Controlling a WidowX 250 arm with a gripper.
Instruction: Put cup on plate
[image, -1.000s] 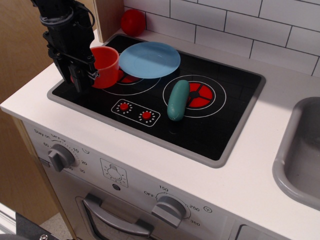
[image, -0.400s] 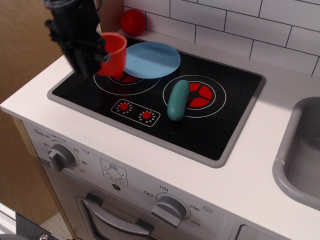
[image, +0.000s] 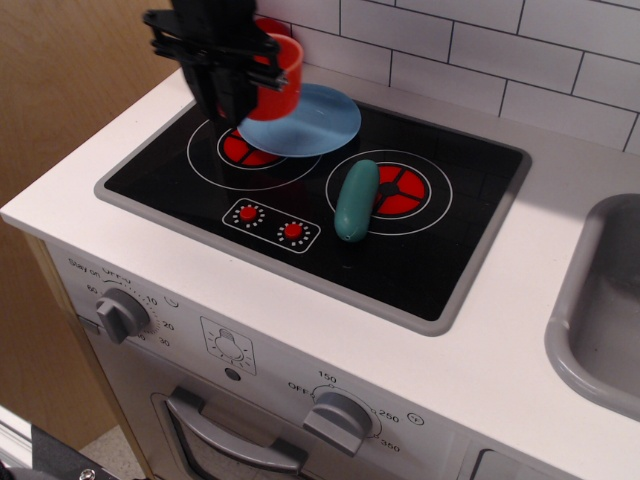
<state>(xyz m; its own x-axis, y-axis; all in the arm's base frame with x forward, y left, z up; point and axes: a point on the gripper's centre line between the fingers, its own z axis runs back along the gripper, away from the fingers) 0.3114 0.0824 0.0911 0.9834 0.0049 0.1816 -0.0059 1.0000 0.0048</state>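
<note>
The red-orange cup (image: 277, 76) hangs in the air, held by my black gripper (image: 240, 85), which is shut on its left side. The cup hovers above the left part of the light-blue plate (image: 310, 122). The plate lies flat on the black toy stovetop (image: 440, 240), over the upper right of the left burner circle (image: 235, 152). The cup's handle is hidden behind the gripper.
A teal oblong toy (image: 356, 200) lies on the stovetop at the right burner's (image: 405, 192) left edge. A small red ball (image: 272, 25) peeks out behind the cup by the tiled wall. A grey sink (image: 600, 300) is at the right. Oven knobs (image: 122, 316) face the front.
The gripper has lifted the cup off the stovetop and carried it up and to the right, from left of the plate to above the plate's left part.
</note>
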